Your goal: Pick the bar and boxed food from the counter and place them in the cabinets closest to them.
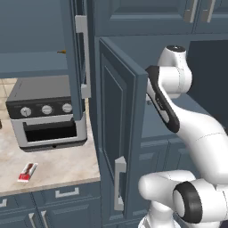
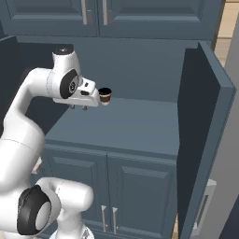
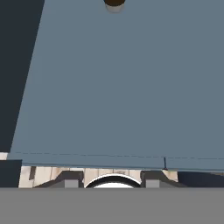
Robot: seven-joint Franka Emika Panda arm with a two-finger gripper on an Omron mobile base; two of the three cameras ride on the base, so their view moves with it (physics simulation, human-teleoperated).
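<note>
I see the bar (image 1: 27,172) lying flat on the table (image 1: 62,164), near its front edge, in front of the toaster oven (image 1: 46,113). The cabinets (image 1: 118,133) stand open just beside it, one door swung out. My jaws (image 2: 78,108) hang pressed together, holding nothing, over the blue-grey shelf (image 2: 130,126), near a small dark-capped coffee cup (image 2: 105,95).
</note>
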